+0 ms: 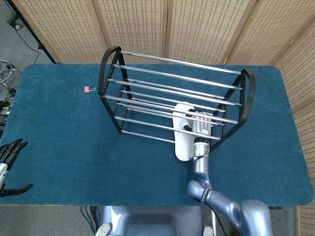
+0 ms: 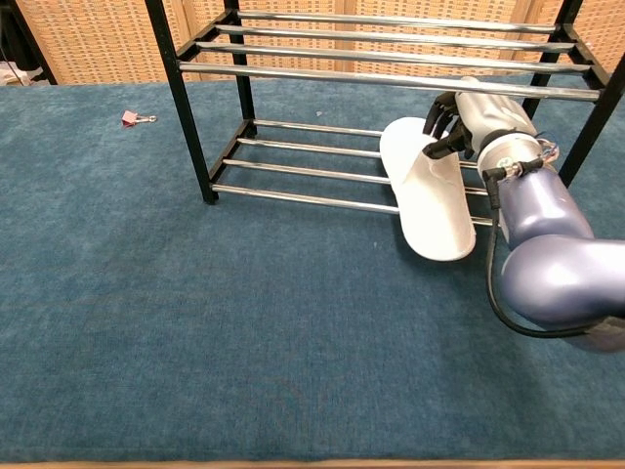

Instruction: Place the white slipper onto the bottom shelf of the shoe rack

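Observation:
The white slipper (image 2: 430, 195) lies across the bottom rails of the black and chrome shoe rack (image 2: 293, 200), toe in, heel sticking out over the front rail onto the blue mat. In the head view the slipper (image 1: 183, 140) shows under the rack's (image 1: 110, 69) upper rails. My right hand (image 2: 459, 122) reaches into the rack at the bottom level and grips the slipper's strap at its right side; the head view shows the right hand (image 1: 201, 124) behind the rails. My left hand (image 1: 9, 164) hangs at the table's near left edge, fingers spread, holding nothing.
A small pink binder clip (image 1: 89, 89) lies on the mat left of the rack; the chest view shows the clip (image 2: 132, 118) too. Wicker screens (image 1: 197, 24) stand behind the table. The right forearm (image 2: 547, 254) crosses the mat in front of the rack's right end.

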Available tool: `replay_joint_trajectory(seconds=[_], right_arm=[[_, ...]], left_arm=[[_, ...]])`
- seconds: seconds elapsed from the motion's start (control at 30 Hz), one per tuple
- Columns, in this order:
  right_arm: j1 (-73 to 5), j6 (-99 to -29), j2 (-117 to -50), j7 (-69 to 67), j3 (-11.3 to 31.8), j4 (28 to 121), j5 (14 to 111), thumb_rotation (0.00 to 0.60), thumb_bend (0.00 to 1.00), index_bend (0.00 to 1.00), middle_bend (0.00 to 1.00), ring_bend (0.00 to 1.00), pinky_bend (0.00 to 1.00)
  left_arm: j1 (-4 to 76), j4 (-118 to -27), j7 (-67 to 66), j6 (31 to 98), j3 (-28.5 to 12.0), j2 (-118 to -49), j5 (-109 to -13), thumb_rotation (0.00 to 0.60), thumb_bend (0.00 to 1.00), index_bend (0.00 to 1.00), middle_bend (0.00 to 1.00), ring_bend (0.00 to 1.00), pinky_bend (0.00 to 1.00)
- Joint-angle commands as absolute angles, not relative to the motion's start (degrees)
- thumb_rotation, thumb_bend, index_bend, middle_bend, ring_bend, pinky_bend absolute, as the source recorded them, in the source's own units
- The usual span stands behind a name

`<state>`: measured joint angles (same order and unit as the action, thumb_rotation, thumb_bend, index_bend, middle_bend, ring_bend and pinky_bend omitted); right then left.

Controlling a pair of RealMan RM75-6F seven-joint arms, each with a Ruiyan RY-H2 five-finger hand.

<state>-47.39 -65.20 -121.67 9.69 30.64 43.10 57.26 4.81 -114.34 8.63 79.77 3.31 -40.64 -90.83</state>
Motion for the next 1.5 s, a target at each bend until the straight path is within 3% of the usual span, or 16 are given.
replay_joint_trajectory(seconds=[0.03,0.1,0.2,1.0,1.27,1.5], right_arm=[[-46.95,-64.59,-120.98,9.21,30.36,44.44,57.26,0.6,0.5,0.41,0.36,0.32,0.51],[-46.73,-64.76,-120.69,9.27,30.18,45.11,57.37,0.6,0.35,0.39,0.32,0.28,0.49],[-46.38,-64.91,-120.29,9.63,29.83,46.12,57.45,0.6,0.3,0.37,0.3,0.27,0.49],[-41.85,-70.06,-117.59,11.95,24.07,56.2,61.95,0.6,0.28,0.36,0.26,0.24,0.46],[-40.23,-71.26,-116.26,13.19,21.32,58.81,64.34,0.6,0.28,0.29,0.16,0.17,0.43],[-39.32,-71.81,-115.58,13.7,20.07,60.03,65.61,0.6,0.28,0.28,0.14,0.15,0.43]], left_arm=[[4.8,-114.36,8.67,79.74,3.33,-40.6,-90.84,0.6,0.0,0.0,0.0,0.0,0.0],[4.8,-114.35,8.81,79.78,3.34,-40.56,-90.94,0.6,0.0,0.0,0.0,0.0,0.0],[4.72,-114.33,8.87,79.92,3.39,-40.52,-91.15,0.6,0.0,0.0,0.0,0.0,0.0],[4.39,-114.55,8.56,80.49,3.7,-40.54,-92.31,0.6,0.0,0.0,0.0,0.0,0.0],[4.25,-114.6,8.56,80.78,3.8,-40.53,-92.71,0.6,0.0,0.0,0.0,0.0,0.0],[4.18,-114.52,8.79,81.0,3.85,-40.46,-93.02,0.6,0.0,0.0,0.0,0.0,0.0]])
